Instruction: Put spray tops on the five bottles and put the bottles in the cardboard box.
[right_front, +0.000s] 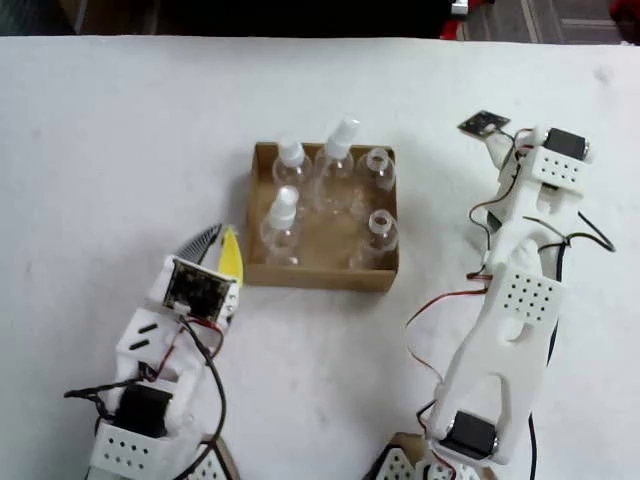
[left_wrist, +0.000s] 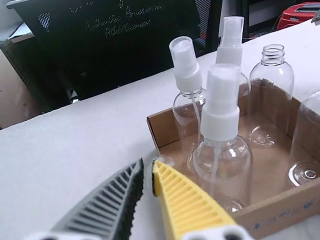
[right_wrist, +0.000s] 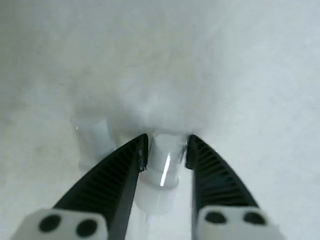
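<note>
Nearest the arm bases, the left gripper (right_front: 217, 243) rests low over the white table (right_front: 120, 150), just off the near left corner of the cardboard box (right_front: 322, 275). Its grey and yellow fingers (left_wrist: 185, 205) are pressed together at the tips with nothing between them.

The box sits in the middle of the table with all five bottles standing upright inside it. At the near left is a capped bottle (right_front: 281, 225) with a white spray top fitted; in the left wrist view this one (left_wrist: 220, 155) stands closest to the fingers. At the near right is an open bottle (right_front: 381, 235) with a bare neck. Along the far wall stand three more: a second capped bottle (right_front: 291, 165) at the left, a taller-looking capped bottle (right_front: 338, 160) in the middle, and a second open bottle (right_front: 377, 168) at the right – so three are fitted and two are not.

The right arm (right_front: 520, 300) stretches away along the right side of the table, its wrist well beyond the box's far right corner. There the right gripper (right_wrist: 165, 150) points down at the table, its black fingers (right_wrist: 125, 170) clamped on either side of a white spray top (right_wrist: 162, 175). A spare spray top (right_wrist: 92, 142) is just beside it on the table.

Past the table's far edge a black chair (left_wrist: 125, 40) shows.
</note>
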